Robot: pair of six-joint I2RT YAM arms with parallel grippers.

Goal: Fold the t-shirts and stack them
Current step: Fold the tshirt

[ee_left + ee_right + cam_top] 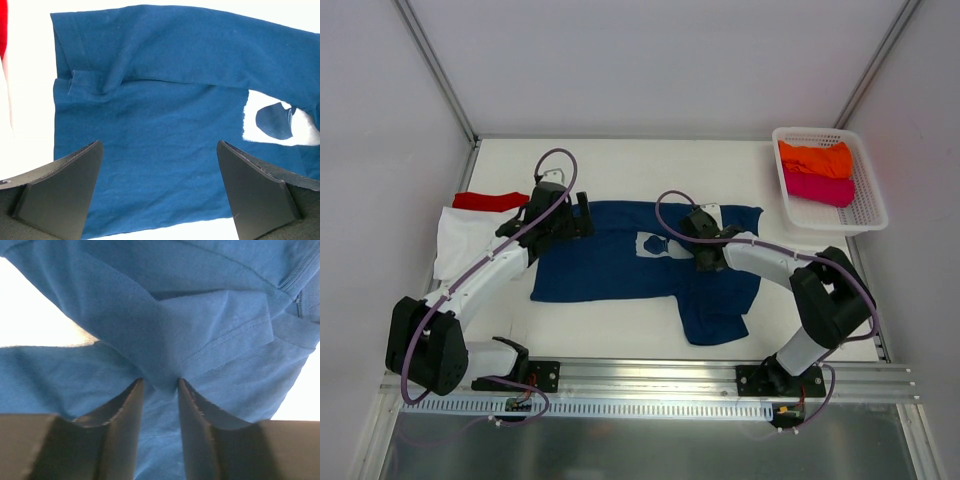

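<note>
A navy blue t-shirt [610, 265] [165, 125] [200, 315] lies spread across the middle of the table, its white chest print [655, 243] [280, 122] facing up. One part of it trails toward the front right. My left gripper [575, 225] [159, 145] hovers over the shirt's left part with its jaws wide open and nothing between them. My right gripper [703, 250] [160, 382] is beside the print, its narrow jaws closing on a raised fold of the navy cloth. At the far left lie a white t-shirt [460, 240] and a red t-shirt [490, 201].
A white mesh basket [865, 215] stands at the back right, with an orange t-shirt [815, 158] and a magenta t-shirt [820, 187] folded inside. White walls and metal frame posts close the table in on three sides.
</note>
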